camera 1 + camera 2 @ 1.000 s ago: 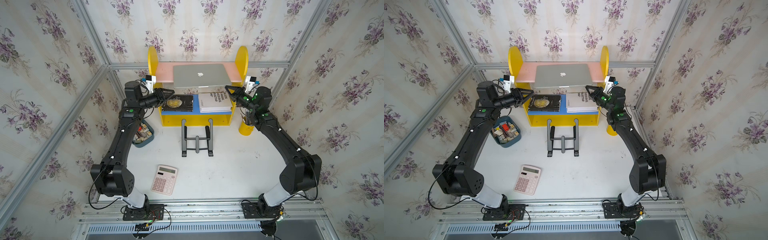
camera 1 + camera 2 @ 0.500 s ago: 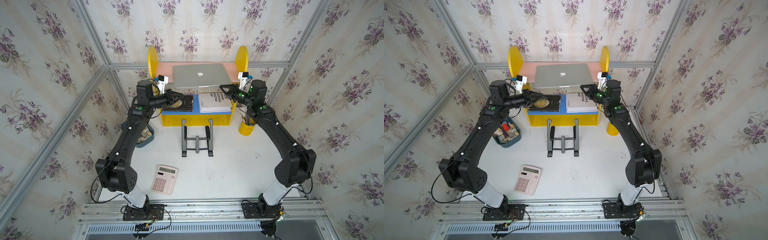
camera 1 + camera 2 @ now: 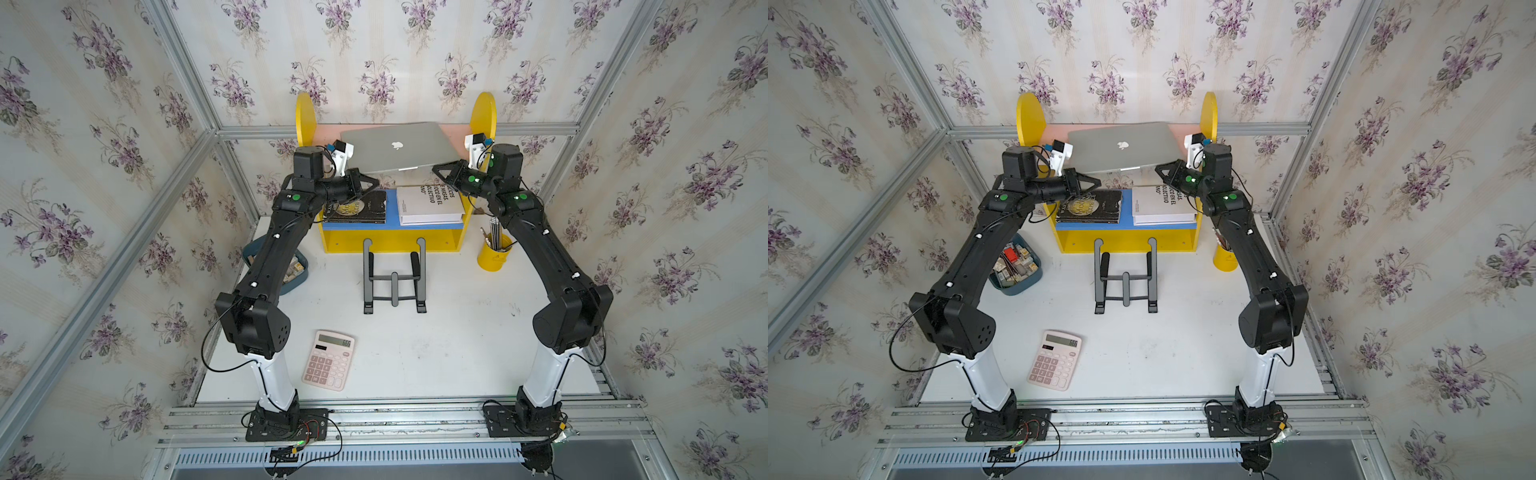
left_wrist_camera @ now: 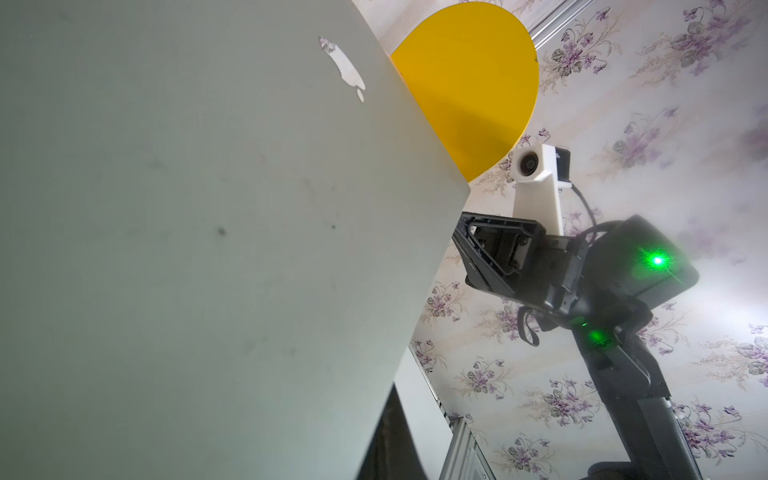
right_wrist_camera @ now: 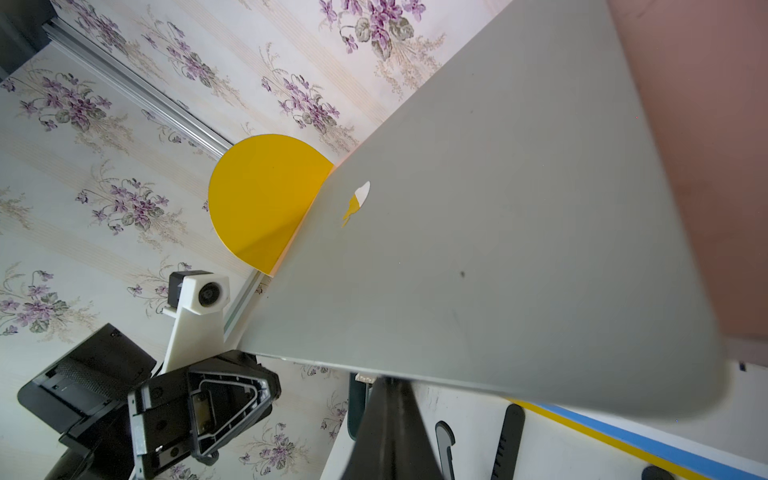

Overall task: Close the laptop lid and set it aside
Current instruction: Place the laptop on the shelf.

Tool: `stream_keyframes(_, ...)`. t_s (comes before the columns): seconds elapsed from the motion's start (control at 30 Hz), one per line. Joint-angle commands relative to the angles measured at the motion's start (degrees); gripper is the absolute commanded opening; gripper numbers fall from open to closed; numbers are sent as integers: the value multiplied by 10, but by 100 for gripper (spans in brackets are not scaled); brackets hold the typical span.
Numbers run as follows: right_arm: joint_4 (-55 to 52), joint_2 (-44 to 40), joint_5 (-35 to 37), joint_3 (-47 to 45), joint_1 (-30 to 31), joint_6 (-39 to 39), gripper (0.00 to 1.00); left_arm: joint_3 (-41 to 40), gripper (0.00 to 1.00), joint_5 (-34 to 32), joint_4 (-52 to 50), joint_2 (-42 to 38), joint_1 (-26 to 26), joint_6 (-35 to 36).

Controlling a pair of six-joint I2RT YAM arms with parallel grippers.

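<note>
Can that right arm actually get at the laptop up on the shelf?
Probably yes. The right gripper sits right at the laptop's front corner, which looks to overhang the shelf, and nothing stands between them. The gripper is shut, though, so it would need to open to grasp.

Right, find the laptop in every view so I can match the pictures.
In a top view: laptop, closed, at the back centre on the pink shelf top.
In a top view: same spot.
Left wrist: its lid fills most of the picture.
Right wrist: lid spans the picture.
Shared landmark: apple logo.
</note>
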Motion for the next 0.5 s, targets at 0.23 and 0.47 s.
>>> stream_keyframes(0.23, -29, 36, -6, 62, 9, -37, 0, 145, 0, -17, -77, 84, 8, 25)
stream_keyframes(0.47, -29, 49, -17, 83, 10, -39, 0, 171, 0, -18, -69, 112, 22, 11)
